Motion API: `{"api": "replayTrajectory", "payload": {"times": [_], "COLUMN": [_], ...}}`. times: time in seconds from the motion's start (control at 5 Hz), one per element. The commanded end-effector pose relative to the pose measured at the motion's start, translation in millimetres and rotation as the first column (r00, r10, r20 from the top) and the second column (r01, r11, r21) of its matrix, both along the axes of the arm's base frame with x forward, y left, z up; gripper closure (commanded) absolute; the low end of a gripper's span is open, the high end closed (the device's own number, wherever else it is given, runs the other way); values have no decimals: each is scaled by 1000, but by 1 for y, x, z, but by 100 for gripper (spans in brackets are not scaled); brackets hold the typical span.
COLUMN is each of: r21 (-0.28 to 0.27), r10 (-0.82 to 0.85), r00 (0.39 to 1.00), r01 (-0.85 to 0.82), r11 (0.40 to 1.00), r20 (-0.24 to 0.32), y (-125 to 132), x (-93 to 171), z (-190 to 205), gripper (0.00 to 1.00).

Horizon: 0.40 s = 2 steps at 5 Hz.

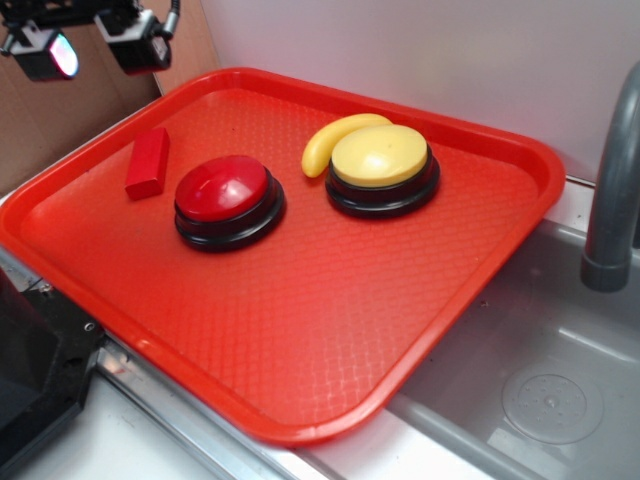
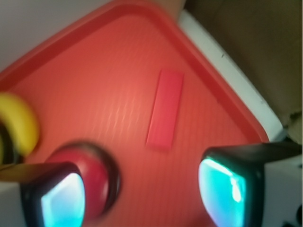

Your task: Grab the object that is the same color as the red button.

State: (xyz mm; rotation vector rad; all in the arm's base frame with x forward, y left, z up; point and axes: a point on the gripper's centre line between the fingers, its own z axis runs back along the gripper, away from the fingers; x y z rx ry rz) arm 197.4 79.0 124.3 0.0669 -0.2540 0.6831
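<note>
exterior: red block [image 1: 148, 163] lies flat on the red tray [image 1: 470, 260], just left of the red button [image 1: 225, 195], apart from it. pincer [image 1: 95, 45] hangs above the tray's far left corner, empty. wrist: pincer [image 2: 142, 189] open, fingers [image 2: 227, 184] spread, block [image 2: 165, 109] ahead of the gap. advice: move forward to centre on it, close across the narrow width, avoid the button [image 2: 92, 182].

Red block [image 1: 147, 164], plain, smooth. Red button [image 1: 222, 188]: glossy red dome, black base. Second button [image 1: 380, 155]: yellow dome, black base. Banana [image 1: 330, 140] yellow. Tray [image 1: 300, 330] red, fine diamond-textured pattern. Sink [image 1: 540, 350] grey; faucet [image 1: 612, 180] grey. Gripper [image 2: 147, 189] fingers [image 2: 232, 187] black, pads glowing cyan-white.
</note>
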Motion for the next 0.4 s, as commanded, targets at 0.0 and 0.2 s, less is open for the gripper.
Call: {"api": "replayTrajectory", "payload": {"times": [0.0,0.2], "r21": [-17,-16], "r10": [106,149], "r00": [990,985], "r01": [-104,-148], "r11": [994,989], "r20": [89,86], "y": [39,43], "x": [16,17], "z": [-57,-75], "gripper": [0,0]}}
